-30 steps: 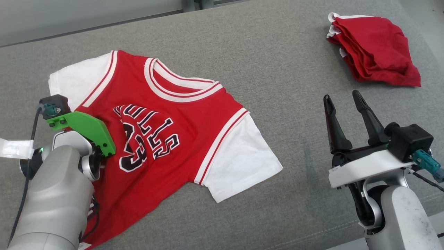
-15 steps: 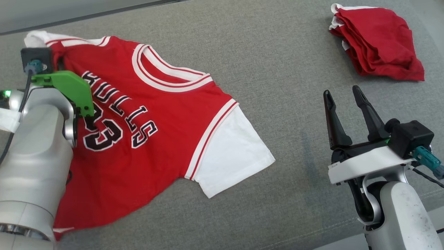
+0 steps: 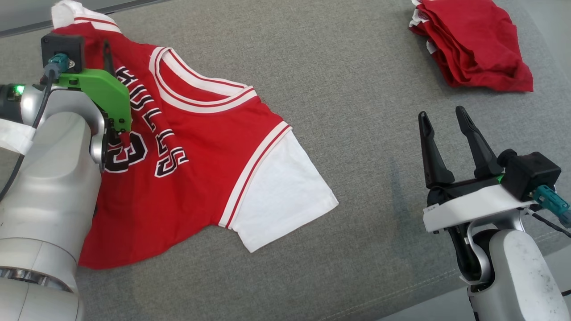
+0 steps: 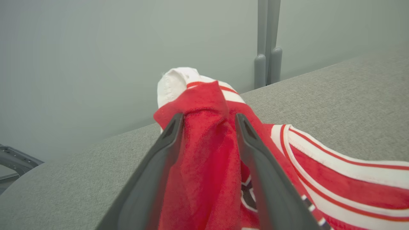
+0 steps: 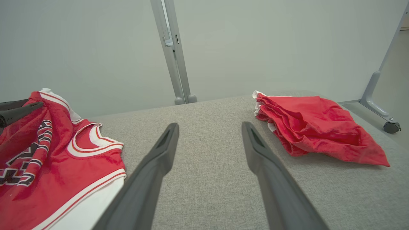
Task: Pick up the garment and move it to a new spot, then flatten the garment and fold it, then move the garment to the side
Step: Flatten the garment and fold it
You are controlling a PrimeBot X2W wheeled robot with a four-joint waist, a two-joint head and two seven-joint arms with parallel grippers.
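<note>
The garment (image 3: 200, 147) is a red jersey with white sleeves and black lettering, spread over the left of the grey surface. My left gripper (image 3: 96, 49) is at its far left shoulder. In the left wrist view the two fingers of my left gripper (image 4: 209, 116) hold a bunched fold of the garment (image 4: 204, 153) raised off the surface, and a white sleeve end pokes up past the tips. My right gripper (image 3: 441, 113) hovers open and empty at the lower right, well clear of the garment (image 5: 64, 166). From the right wrist, my right gripper (image 5: 210, 125) points at bare surface.
A pile of folded red clothes (image 3: 473, 44) lies at the far right corner of the grey padded surface (image 3: 357, 89). The surface's front edge runs past the lower right. Behind stand a pale wall, a metal post (image 5: 174, 64) and a caster wheel (image 5: 390, 127).
My left gripper went from the jersey's middle to the far left, closing on the shoulder and lifting it. The jersey slid left and away. The right arm stayed put.
</note>
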